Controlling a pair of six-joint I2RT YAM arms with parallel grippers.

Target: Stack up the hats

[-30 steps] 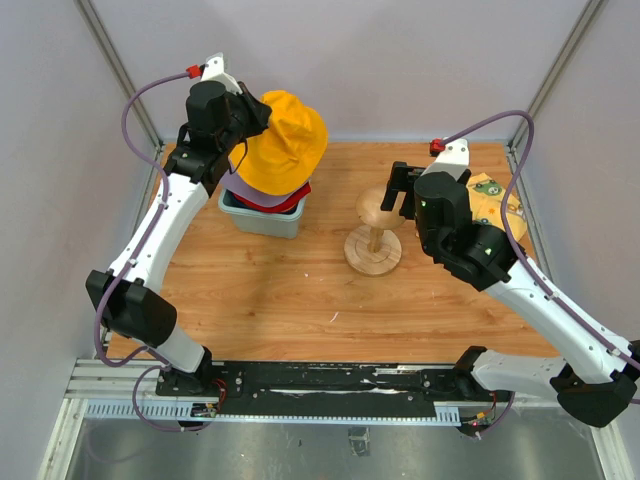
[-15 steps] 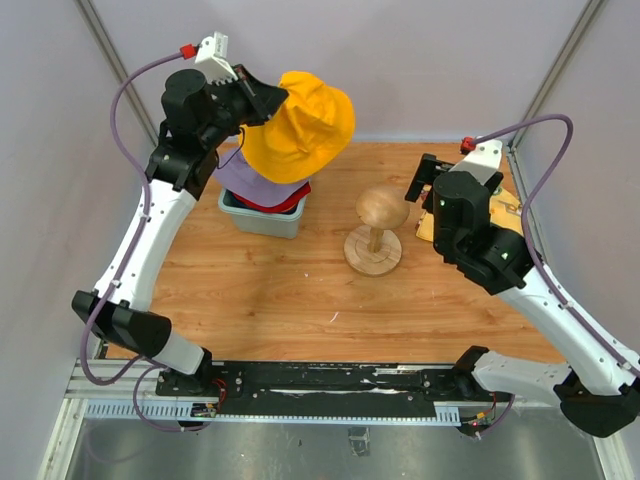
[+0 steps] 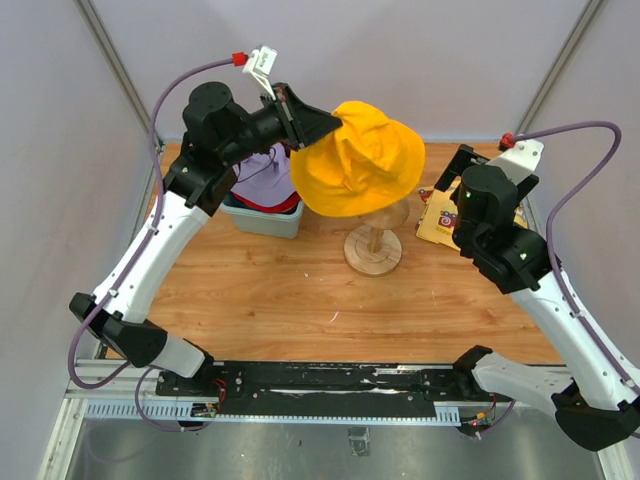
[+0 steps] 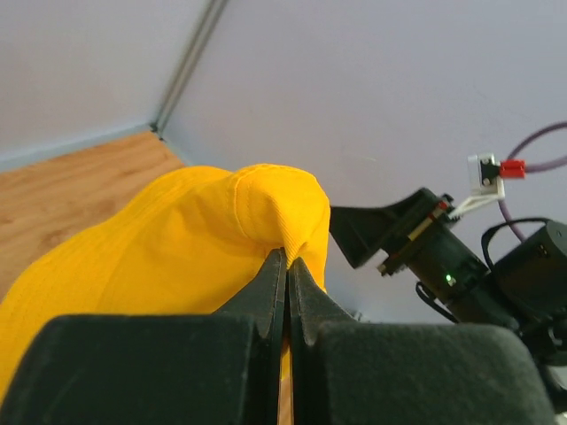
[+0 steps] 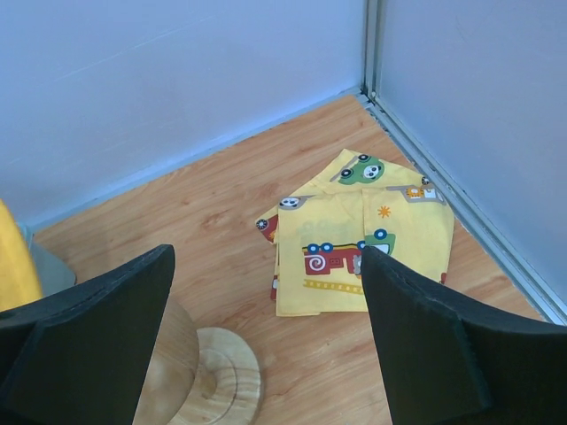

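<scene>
Yellow bucket hat aloft, brim down

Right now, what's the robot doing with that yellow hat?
The left gripper is pinching a fold of the yellow hat and holding it up over the stand. The right gripper is open and empty, pointing toward the cloth on the right. More hats sit in the tub at the back left, with a lavender hat on top.

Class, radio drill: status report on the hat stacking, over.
Left hand shut on yellow hat, lifted by wooden stand. Right hand open, empty. Other hats in teal tub. Nothing seen blocking.
</scene>
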